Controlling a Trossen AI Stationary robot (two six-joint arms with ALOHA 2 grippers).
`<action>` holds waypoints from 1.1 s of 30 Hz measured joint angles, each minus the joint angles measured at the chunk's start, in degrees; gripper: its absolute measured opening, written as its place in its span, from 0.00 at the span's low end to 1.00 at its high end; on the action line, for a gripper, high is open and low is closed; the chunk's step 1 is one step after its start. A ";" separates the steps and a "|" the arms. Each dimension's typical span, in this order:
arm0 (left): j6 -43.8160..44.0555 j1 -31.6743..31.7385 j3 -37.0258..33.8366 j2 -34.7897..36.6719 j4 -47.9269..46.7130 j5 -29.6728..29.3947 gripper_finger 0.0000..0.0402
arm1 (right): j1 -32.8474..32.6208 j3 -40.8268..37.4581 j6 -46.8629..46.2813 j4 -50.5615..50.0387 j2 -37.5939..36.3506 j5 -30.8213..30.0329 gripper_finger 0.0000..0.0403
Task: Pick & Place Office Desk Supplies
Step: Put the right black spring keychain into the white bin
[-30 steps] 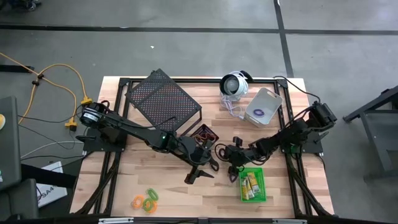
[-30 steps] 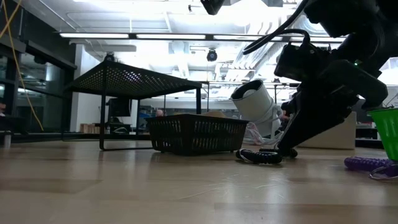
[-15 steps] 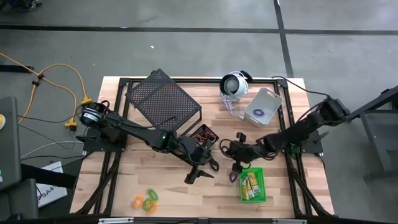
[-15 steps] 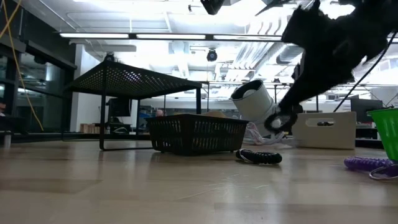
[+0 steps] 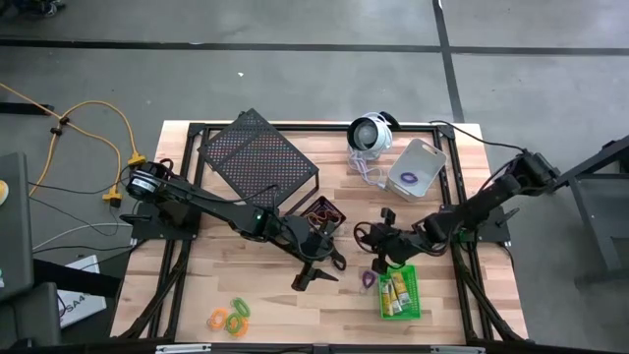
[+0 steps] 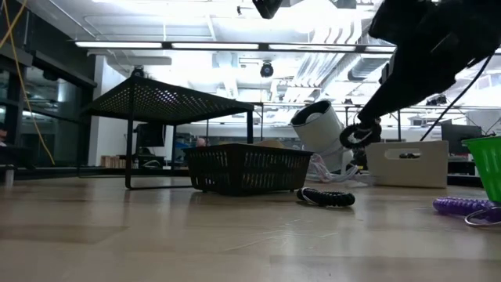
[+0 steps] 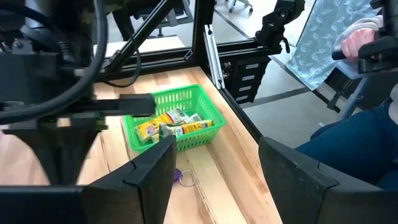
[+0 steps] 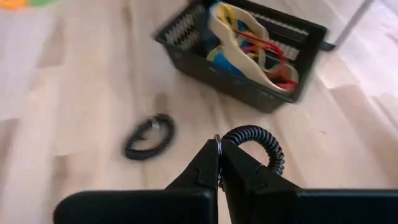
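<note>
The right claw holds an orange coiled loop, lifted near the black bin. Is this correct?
Not quite. The coiled loop in the right claw is black, not orange, as the right wrist view shows. It is indeed lifted near the black bin.

my light wooden plank table carries a large black mesh rack, small black bin, green bin, grey bin, round white-and-black device, black coiled loop, purple loop and orange-green loops.

table: pale planked wood, matt | rack: black metal mesh
</note>
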State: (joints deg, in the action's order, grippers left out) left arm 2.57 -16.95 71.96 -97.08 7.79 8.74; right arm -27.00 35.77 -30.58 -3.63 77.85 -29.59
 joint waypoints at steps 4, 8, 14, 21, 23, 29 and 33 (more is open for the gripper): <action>0.00 0.00 0.00 0.00 0.00 0.00 0.55 | 0.30 0.00 -0.98 -4.00 -3.03 -4.29 0.01; 0.00 0.02 0.00 0.00 0.00 0.00 0.55 | 1.65 0.00 -4.01 -10.79 -7.45 -8.45 0.01; 0.00 0.00 0.00 0.00 0.00 0.01 0.55 | 4.04 0.00 -8.00 -20.83 -14.11 -12.26 0.01; 0.00 0.01 0.00 0.00 0.00 0.00 0.55 | 9.71 0.00 -9.33 -30.02 -20.43 -12.30 0.01; 0.00 0.01 0.00 0.00 0.00 0.01 0.55 | 11.72 0.00 -10.15 -32.06 -22.02 -12.06 0.01; 0.00 0.00 0.00 0.00 0.00 0.00 0.55 | 19.14 0.04 -12.20 -38.57 -26.53 -10.85 0.01; 0.00 0.02 0.00 0.00 0.00 0.00 0.55 | 24.78 0.02 -12.89 -41.37 -28.35 -8.40 0.01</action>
State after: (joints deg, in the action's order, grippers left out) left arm 2.57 -16.93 71.96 -97.08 7.79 8.74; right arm -2.23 35.79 -43.46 -45.00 49.50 -37.99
